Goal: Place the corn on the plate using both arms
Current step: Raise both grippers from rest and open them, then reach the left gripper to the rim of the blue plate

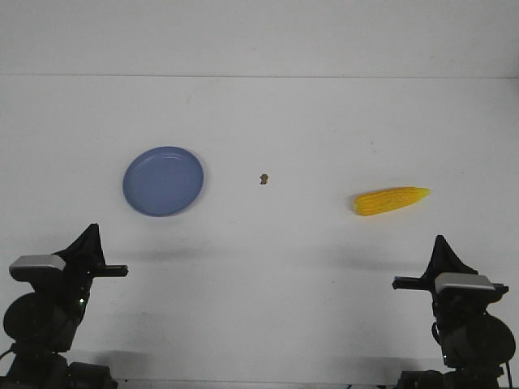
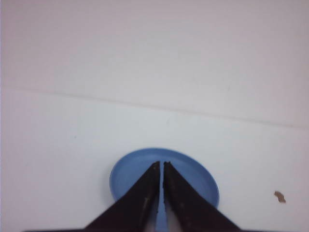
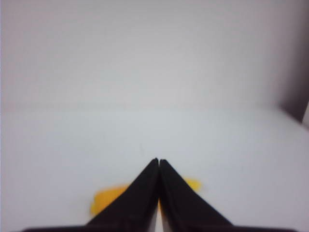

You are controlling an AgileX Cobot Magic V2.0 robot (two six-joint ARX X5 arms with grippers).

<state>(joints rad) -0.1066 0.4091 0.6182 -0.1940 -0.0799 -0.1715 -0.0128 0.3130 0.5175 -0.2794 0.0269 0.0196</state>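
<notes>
One bright yellow, tapered corn cob with a kernelled surface (image 1: 390, 200) is located on the right half of the white desk (image 1: 268, 267), about midway between the far edge and the near edge. It lies flat, its pointed tip directed toward the right edge and slightly toward the far edge. One round, shallow, plain blue plate (image 1: 163, 181) is located on the left half, well apart from the corn cob. One small brown speck (image 1: 263, 178) is seen between the two, nearer the plate.

Two black jointed arms are counted, one at each near corner. The right gripper (image 3: 158, 160) is positioned nearer the near edge than the corn cob and is not in contact with it; its fingers are brought together with only a hairline gap, and nothing is held. The left gripper (image 2: 161, 163) is positioned likewise on the near side of the plate, its fingers almost touching, also holding nothing.

In the right wrist view the corn cob is blurred and its middle is hidden behind the fingers. In the left wrist view the near part of the plate is covered by the fingers. Both arm bases are cut off at the picture edge in the front view.
</notes>
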